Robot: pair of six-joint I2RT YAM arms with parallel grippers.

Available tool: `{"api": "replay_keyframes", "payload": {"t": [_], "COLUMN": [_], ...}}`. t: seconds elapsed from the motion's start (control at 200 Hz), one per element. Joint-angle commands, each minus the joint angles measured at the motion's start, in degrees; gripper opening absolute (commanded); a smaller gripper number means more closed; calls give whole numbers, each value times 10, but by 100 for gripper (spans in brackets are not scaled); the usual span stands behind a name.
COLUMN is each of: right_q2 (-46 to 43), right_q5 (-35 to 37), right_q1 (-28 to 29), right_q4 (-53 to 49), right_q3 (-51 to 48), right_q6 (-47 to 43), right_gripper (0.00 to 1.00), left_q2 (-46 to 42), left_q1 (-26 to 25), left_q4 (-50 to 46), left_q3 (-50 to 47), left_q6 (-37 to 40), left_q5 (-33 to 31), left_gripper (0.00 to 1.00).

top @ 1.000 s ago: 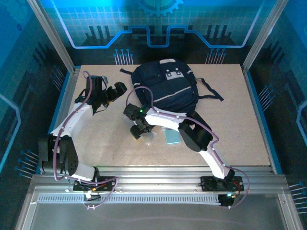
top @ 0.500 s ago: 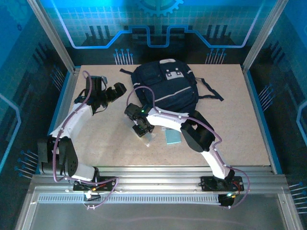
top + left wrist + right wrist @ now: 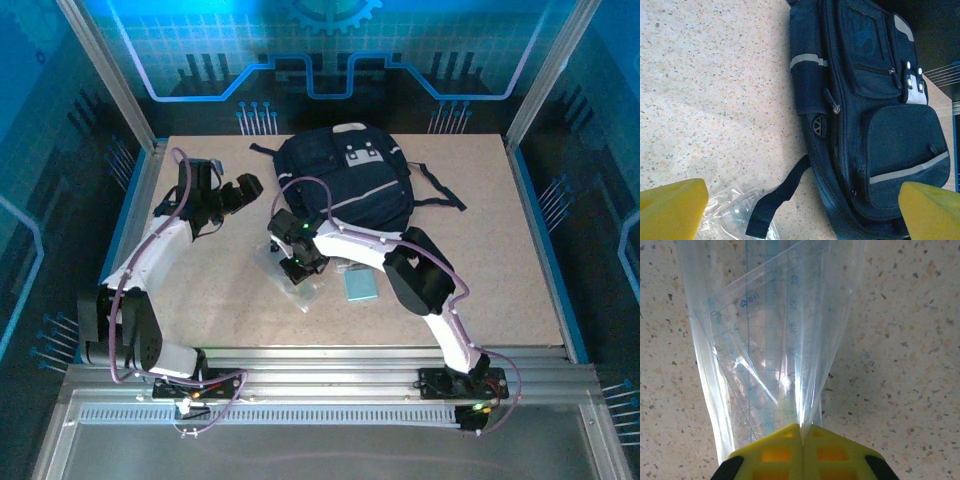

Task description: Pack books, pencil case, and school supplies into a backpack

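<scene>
The navy backpack (image 3: 345,185) lies at the back middle of the table, and its zipped pockets (image 3: 875,100) face my left wrist camera. My left gripper (image 3: 245,190) hovers open just left of the backpack, its yellow fingers (image 3: 670,207) wide apart (image 3: 800,202) over a dark strap (image 3: 780,200). My right gripper (image 3: 300,263) is shut (image 3: 801,429) on the pinched edge of a clear plastic bag (image 3: 775,330) that holds translucent rulers; the bag lies on the table (image 3: 303,290). A light-blue pad (image 3: 360,285) lies just right of the bag. The books and the pencil case are out of view.
Crumpled clear plastic (image 3: 735,212) lies by the backpack's strap near my left fingers. Backpack straps trail to the right (image 3: 440,195). The speckled tabletop (image 3: 480,280) is ringed by blue walls and metal frame posts (image 3: 105,70).
My right gripper has closed on the plastic bag's edge and shifted slightly right. The left arm has stayed still and open.
</scene>
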Motion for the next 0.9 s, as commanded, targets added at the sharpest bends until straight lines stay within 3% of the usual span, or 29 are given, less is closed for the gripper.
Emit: {"api": "replay_keyframes", "payload": {"t": [0.0, 0.295, 0.415, 0.625, 0.896], "right_q2": [-43, -171, -226, -324, -428], "right_q5": [-62, -304, -361, -305, -209], "right_q1": [-14, -82, -130, -256, -464], "right_q4": [9, 82, 117, 115, 119], "right_q3": [-17, -108, -153, -208, -307], "right_q6": [5, 28, 53, 84, 136], "right_gripper": [0, 0, 0, 0, 0], "left_q2": [-13, -15, -17, -4, 80], "left_q1": [-3, -3, -7, -75, -219], "left_q4": [-18, -30, -25, -14, 0], "left_q3": [22, 41, 47, 65, 121], "left_q6": [19, 42, 44, 77, 160], "left_q5": [-13, -12, -2, -29, -83], "left_gripper": [99, 99, 99, 99, 98]}}
